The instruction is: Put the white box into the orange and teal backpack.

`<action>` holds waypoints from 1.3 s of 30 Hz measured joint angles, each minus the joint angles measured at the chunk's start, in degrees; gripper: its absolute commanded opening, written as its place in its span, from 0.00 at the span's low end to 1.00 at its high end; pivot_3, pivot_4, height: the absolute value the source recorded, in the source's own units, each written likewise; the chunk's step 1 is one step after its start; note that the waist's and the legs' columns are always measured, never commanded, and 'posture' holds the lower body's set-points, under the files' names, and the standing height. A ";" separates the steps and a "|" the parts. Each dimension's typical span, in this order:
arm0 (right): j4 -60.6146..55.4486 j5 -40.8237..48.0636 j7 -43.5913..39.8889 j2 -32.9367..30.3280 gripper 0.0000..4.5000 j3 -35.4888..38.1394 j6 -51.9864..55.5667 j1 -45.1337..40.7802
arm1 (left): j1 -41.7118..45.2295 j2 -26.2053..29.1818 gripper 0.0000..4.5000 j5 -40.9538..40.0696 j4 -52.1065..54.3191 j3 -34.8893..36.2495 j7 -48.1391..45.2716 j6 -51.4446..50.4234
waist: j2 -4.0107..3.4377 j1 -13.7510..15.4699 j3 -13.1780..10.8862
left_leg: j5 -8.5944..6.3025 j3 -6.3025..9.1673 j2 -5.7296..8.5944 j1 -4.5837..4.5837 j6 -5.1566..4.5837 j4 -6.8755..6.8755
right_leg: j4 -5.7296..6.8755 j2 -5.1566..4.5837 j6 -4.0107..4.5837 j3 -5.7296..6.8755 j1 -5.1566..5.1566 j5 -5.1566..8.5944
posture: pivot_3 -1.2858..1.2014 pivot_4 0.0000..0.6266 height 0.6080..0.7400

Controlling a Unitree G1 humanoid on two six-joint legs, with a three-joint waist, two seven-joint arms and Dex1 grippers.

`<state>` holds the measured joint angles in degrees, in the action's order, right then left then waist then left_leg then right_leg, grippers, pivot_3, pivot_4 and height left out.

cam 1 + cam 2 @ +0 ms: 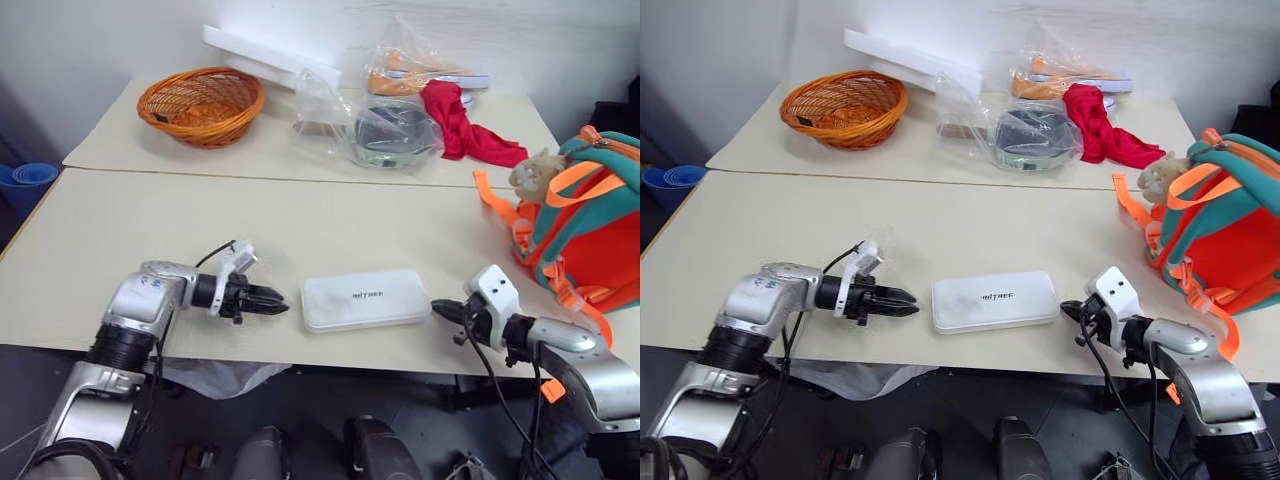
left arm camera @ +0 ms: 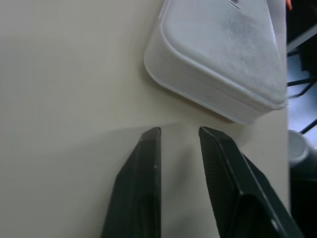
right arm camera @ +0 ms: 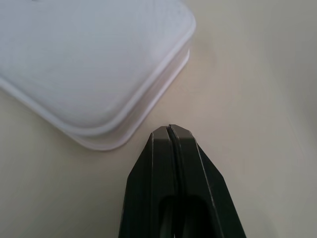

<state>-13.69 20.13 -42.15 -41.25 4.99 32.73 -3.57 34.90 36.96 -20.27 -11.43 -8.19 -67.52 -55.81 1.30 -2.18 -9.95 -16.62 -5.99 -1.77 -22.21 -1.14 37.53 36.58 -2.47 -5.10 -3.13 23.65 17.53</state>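
The white box [image 1: 364, 298] lies flat on the beige table near its front edge, dark lettering in its middle. My left gripper [image 1: 282, 301] points at the box's left end from a short way off; in the left wrist view its fingers [image 2: 148, 163] stand slightly apart with nothing between them, the box's corner [image 2: 218, 64] just ahead. My right gripper [image 1: 437, 308] sits at the box's right end, shut and empty; the right wrist view has its closed tips [image 3: 171, 131] next to the box's corner [image 3: 94, 64]. The orange and teal backpack [image 1: 585, 220] stands at the right edge.
At the back of the table are an orange wicker basket [image 1: 200, 104], clear plastic bags [image 1: 375, 128], a red cloth [image 1: 458, 120] and a long white foam slab [image 1: 268, 52]. Orange straps [image 1: 500, 205] trail from the backpack onto the table. A seam [image 1: 250, 176] joins two tabletops.
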 measured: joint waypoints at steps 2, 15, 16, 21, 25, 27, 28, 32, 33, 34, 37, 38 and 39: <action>0.00 -0.11 0.34 0.00 0.00 0.00 -0.13 -0.04 | 0.55 0.15 0.67 -3.03 0.00 0.98 0.03 -7.68 | 0.00 -0.01 0.00 | 0.01 0.02 0.00 0.00 0.02 0.00 | 0.04 0.00 0.01 0.01 0.01 0.02 | 0.52 0.24 1.00; 0.43 -3.79 3.95 5.10 0.00 -3.04 -1.72 -2.33 | 7.34 -13.07 0.95 -7.67 -4.01 7.33 14.05 -26.56 | -0.04 1.55 0.15 | -0.01 0.21 0.13 0.01 0.02 0.28 | 0.05 -0.17 0.00 0.15 -0.23 0.02 | 0.52 0.24 1.00; 0.41 -3.96 4.14 5.19 0.00 -3.06 -1.71 -2.33 | 7.45 -14.13 0.95 -7.71 -4.15 7.40 14.75 -26.24 | -0.08 1.65 0.19 | -0.02 0.20 0.13 0.03 0.03 0.28 | 0.02 -0.17 0.00 0.15 -0.26 0.02 | 0.52 0.24 1.00; -0.27 -4.56 4.94 6.70 0.00 -3.47 -1.68 -2.37 | 8.99 -21.17 0.83 -8.26 -5.72 8.93 19.44 -28.28 | -0.02 2.01 0.21 | -0.06 0.25 0.12 -0.05 0.08 0.33 | -0.02 -0.16 -0.01 0.21 -0.23 0.02 | 0.52 0.24 1.00; -2.48 -4.58 5.45 6.80 0.00 -2.46 -1.82 0.27 | 9.30 -22.05 0.57 -8.77 -8.19 11.52 22.05 -28.73 | 0.00 1.90 0.20 | -0.07 0.28 0.03 -0.09 0.16 0.31 | 0.00 -0.06 0.01 0.23 -0.16 0.03 | 0.52 0.24 1.00; -4.90 -3.48 6.74 7.84 0.04 0.79 -1.71 4.15 | 9.27 -21.58 0.44 -10.65 -8.67 13.15 21.62 -29.20 | 0.02 1.93 0.19 | -0.06 0.33 0.02 -0.16 0.19 0.31 | 0.01 -0.06 0.02 0.29 -0.11 0.03 | 0.52 0.24 1.00; -6.18 -2.12 7.35 8.14 0.08 4.12 -1.12 6.62 | 9.36 -20.82 0.38 -11.90 -8.51 14.36 21.23 -29.27 | 0.01 1.95 0.19 | -0.06 0.34 0.02 -0.19 0.19 0.31 | 0.00 -0.08 0.02 0.30 -0.09 0.04 | 0.52 0.24 1.00; -10.76 3.58 8.85 7.56 0.36 21.54 2.30 13.88 | 9.63 -14.46 0.28 -13.99 -6.72 19.30 21.25 -29.63 | 0.02 1.23 0.18 | -0.09 0.33 0.02 -0.10 0.22 0.26 | -0.01 -0.11 0.02 0.29 -0.15 0.04 | 0.52 0.24 1.00; -11.66 5.04 9.53 7.62 0.43 24.88 3.41 14.33 | 9.67 -13.38 0.28 -14.20 -6.58 20.41 21.29 -29.76 | 0.02 0.85 0.18 | -0.07 0.37 0.01 -0.09 0.25 0.23 | 0.00 -0.11 0.03 0.32 -0.17 0.04 | 0.52 0.24 1.00; -12.28 6.30 10.11 7.64 0.51 27.04 4.17 14.35 | 9.75 -12.93 0.28 -14.55 -6.53 21.25 21.30 -29.85 | 0.02 0.68 0.18 | -0.05 0.37 0.02 -0.08 0.27 0.20 | 0.02 -0.12 0.03 0.33 -0.16 0.04 | 0.52 0.24 1.00; -13.40 10.46 13.53 8.05 0.75 33.22 6.59 11.81 | 10.84 -11.00 0.28 -17.49 -5.71 23.91 20.63 -30.43 | 0.10 0.25 0.14 | -0.02 0.39 0.00 -0.07 0.33 0.14 | 0.04 -0.10 0.07 0.34 -0.13 0.06 | 0.52 0.24 1.00; -13.18 10.75 15.03 8.38 0.81 33.70 6.69 9.78 | 11.09 -9.99 0.28 -18.87 -4.76 24.64 19.71 -30.57 | 0.11 0.06 0.13 | 0.00 0.39 0.00 -0.08 0.37 0.11 | 0.05 -0.10 0.08 0.33 -0.09 0.07 | 0.52 0.24 1.00; -12.76 10.74 16.57 8.55 0.90 33.36 6.74 7.35 | 11.32 -8.82 0.28 -20.56 -3.71 25.16 18.25 -30.79 | 0.11 -0.25 0.13 | 0.02 0.36 0.01 -0.06 0.40 0.06 | 0.06 -0.10 0.10 0.31 -0.07 0.08 | 0.52 0.24 1.00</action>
<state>-26.44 30.87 -25.58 -32.71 38.35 39.47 3.78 46.22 28.14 -40.83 -15.14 16.97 -49.27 -86.60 1.40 -2.43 -9.82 -16.60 -5.64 -1.77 -22.27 -0.73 37.60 36.64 -2.57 -4.99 -2.83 23.58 17.61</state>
